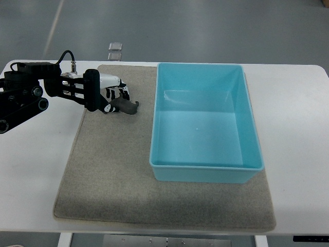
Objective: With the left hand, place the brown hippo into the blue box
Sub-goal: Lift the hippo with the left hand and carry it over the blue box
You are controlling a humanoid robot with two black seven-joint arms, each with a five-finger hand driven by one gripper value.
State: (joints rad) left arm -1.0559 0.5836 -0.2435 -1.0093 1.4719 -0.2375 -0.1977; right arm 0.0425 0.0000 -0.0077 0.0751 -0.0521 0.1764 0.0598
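Nearest the camera, the grey mat (118, 180) covers the middle of the white counter (31, 180). On the mat's right part stands the blue box (205, 170), which is empty, with its open side up.

1. Hand state: the left hand (114, 96) enters from the left edge and sits over the mat's far left corner. Its fingers (123, 92) are curled around the brown hippo (128, 106), which projects from beneath the hand toward the box. Whether the hippo rests on the mat or is lifted clear cannot be determined from this view.
2. Object position: the hippo is outside the box, near its far left wall.
3. Right hand: not visible.

Recommended procedure, as a judgement: confirm a firm grip, then raise the hippo above the level of the box rim (157, 113) before moving right. Travel low and the toy may strike the wall and shift the box. Release only when the hippo is above the box floor, well inside the walls.
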